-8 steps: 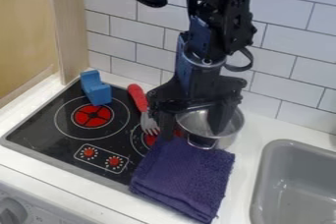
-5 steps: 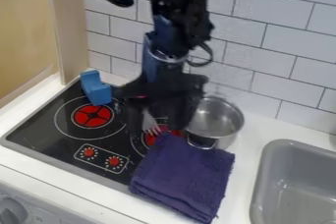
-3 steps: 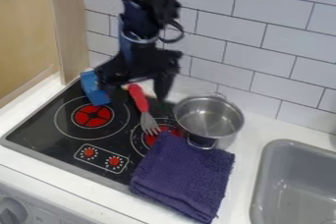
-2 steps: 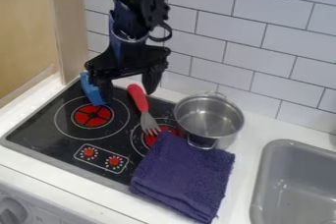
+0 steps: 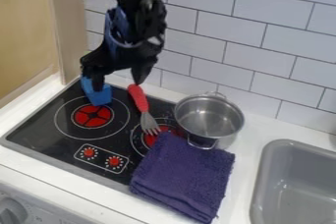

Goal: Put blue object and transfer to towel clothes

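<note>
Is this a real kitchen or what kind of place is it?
It looks like a small kitchen corner, maybe a toy one. You can see a black stove top with red burner rings, a metal pot beside it, and a gray sink.

so the back wall [image 5: 282, 36] is white rectangular tile, staggered like brick with thin dark grout lines. over on the left there's a pale wood panel [image 5: 23, 26] with an upright wood edge [image 5: 70, 36] that meets the tile. counter's [image 5: 253, 129] plain white and runs along the bottom of the wall. set into it is a black cooktop [image 5: 39, 127] with a grey rim, red burners ringed in white, and two little red dials near the front. grey sink [image 5: 263, 179] with rounded corners at the right. bottom left you get a whitish front panel [image 5: 49, 203] with a grey knob [image 5: 10, 212]. light's pretty soft, with faint shine on the sink.
</note>
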